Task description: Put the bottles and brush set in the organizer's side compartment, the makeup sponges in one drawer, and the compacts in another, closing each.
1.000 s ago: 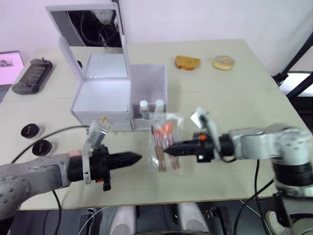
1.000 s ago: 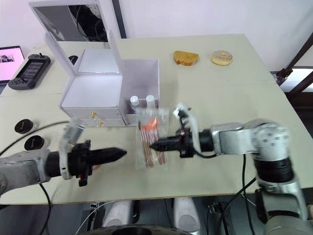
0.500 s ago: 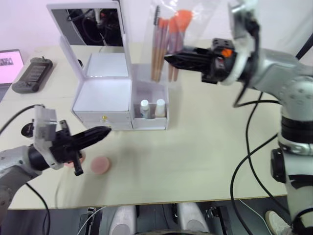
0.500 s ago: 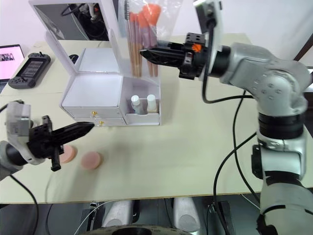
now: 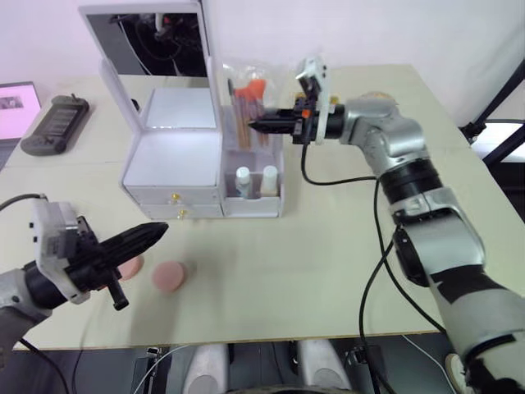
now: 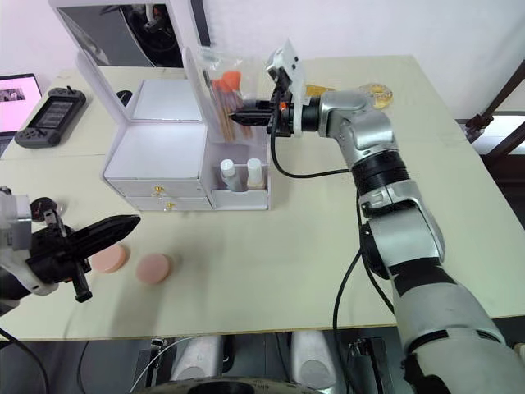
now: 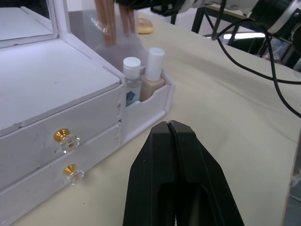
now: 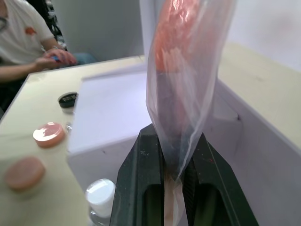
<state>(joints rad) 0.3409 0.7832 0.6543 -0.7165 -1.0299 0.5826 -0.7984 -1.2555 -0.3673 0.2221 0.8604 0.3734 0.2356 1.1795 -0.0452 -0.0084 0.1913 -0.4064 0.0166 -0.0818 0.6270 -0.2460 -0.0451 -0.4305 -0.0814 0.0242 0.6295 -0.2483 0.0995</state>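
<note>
The white organizer (image 5: pixel 172 168) stands with its mirror lid (image 5: pixel 143 41) up and both gold-knobbed drawers (image 7: pixel 61 136) closed. Two bottles (image 5: pixel 243 180) (image 5: pixel 269 179) stand upright in the front of the side compartment (image 5: pixel 275 201). My right gripper (image 5: pixel 256 125) is shut on the bagged brush set (image 5: pixel 246 103), which stands upright with its lower end inside the compartment's rear. My left gripper (image 5: pixel 156 233) is shut and empty, hovering near the table's front left. Two makeup sponges (image 5: pixel 168 277) (image 5: pixel 130 267) lie just beside it. One black-lidded compact (image 8: pixel 68 99) shows in the right wrist view.
A dark handheld console (image 5: pixel 53 125) and a screen (image 5: pixel 16 98) lie at the far left. A donut (image 6: pixel 379 93) sits at the back right, behind my right arm. A seated person (image 8: pixel 23 33) appears past the table. A black cable (image 5: pixel 377 246) hangs from my right arm.
My right gripper raised the brush set higher, then lowered it into the back of the side compartment. My left gripper drew back to the left, uncovering the sponges.
</note>
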